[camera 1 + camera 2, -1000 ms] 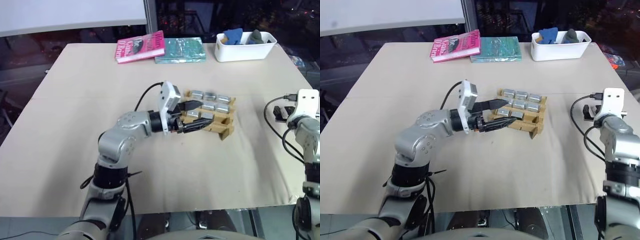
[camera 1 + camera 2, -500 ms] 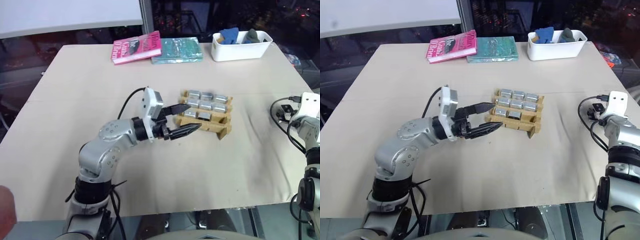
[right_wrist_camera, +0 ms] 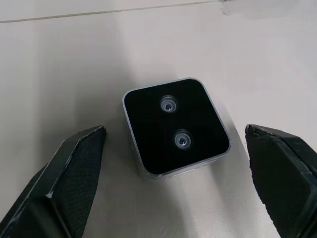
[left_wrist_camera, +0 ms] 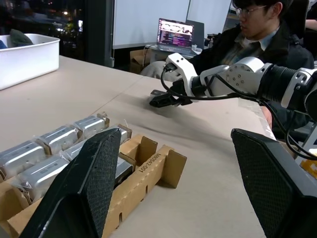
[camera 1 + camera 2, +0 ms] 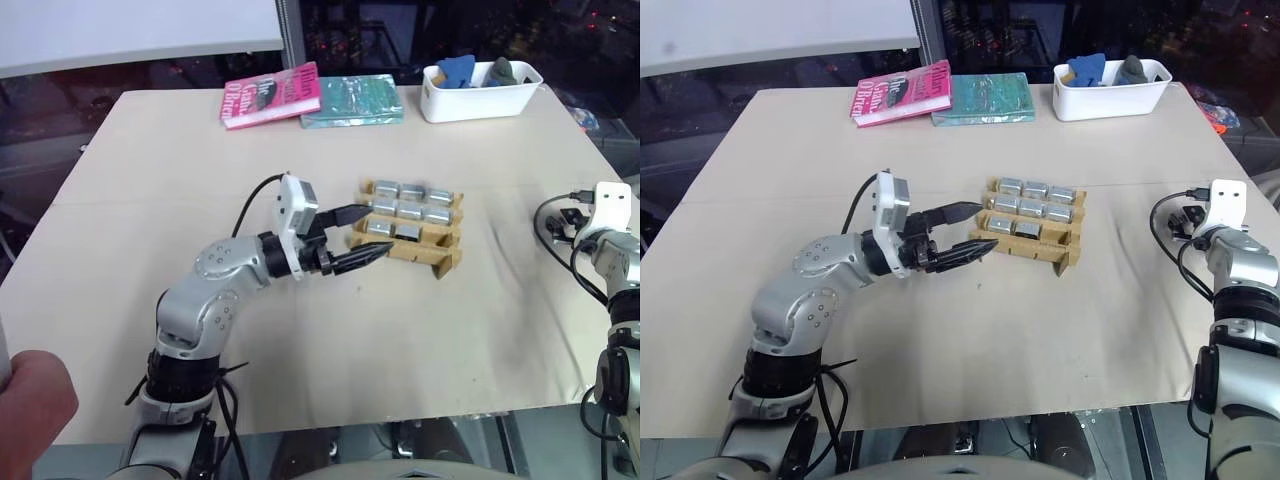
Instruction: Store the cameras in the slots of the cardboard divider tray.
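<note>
1. Cameras [image 5: 1031,207] first: one loose camera [image 3: 173,119] flat on the table [image 5: 400,330] at the near right, dark two-lens face up, sitting between the wide-apart fingers of the right gripper [image 3: 175,131], not touched by either finger.
2. Main risk there: looks slick and low to the table, so could squirt out or tip when pinched off-centre. Fingers scraping the table before closing is another easy miss.
3. Left gripper [image 5: 987,225] next, jaws apart and empty, hanging just beside the near left end of the cardboard divider tray [image 5: 445,258]. Bumping that light cardboard would probably shove the tray or jostle what's stored.
4. Tray at mid-table, well apart from the loose camera. Long carry across, so a weak grip means a drop on the way. Free slots apparently only at the right of the front row, with a packed row right behind, so a crooked drop could sit on a divider instead of going in.
5. Headcount: nine cameras by my count, eight in the tray (three, three, two from back to front) plus the loose one. One tray.
6. Far edge: two books, pink book [image 5: 268,95] and teal book [image 5: 352,100], and one white bin [image 5: 480,100] with blue stuff.
</note>
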